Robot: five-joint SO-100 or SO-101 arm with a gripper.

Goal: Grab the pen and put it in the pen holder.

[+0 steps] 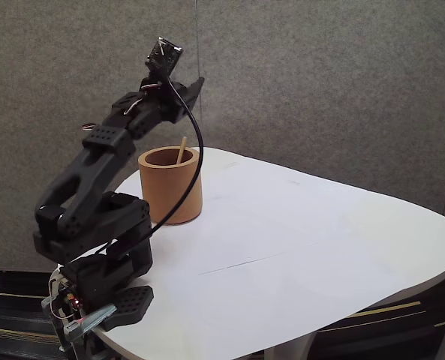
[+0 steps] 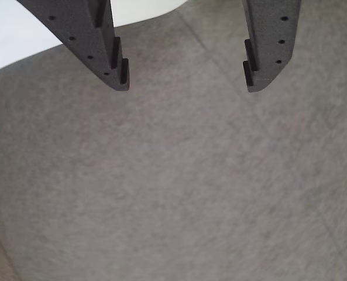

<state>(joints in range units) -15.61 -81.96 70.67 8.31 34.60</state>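
The terracotta pen holder [image 1: 170, 186] stands on the white table [image 1: 297, 255] near the arm's base. Inside it leans the thin tan pen [image 1: 181, 149], its upper end sticking out above the rim. My gripper [image 1: 193, 88] is raised above and slightly behind the cup, pointing toward the grey wall. In the wrist view the gripper [image 2: 186, 82] is open, its two dark fingers wide apart with nothing between them, and grey wall fabric behind.
A black cable [image 1: 194, 161] loops from the wrist camera down past the cup's front. The arm's base [image 1: 102, 292] is clamped at the table's left corner. A grey fabric wall [image 1: 320, 82] stands behind the table.
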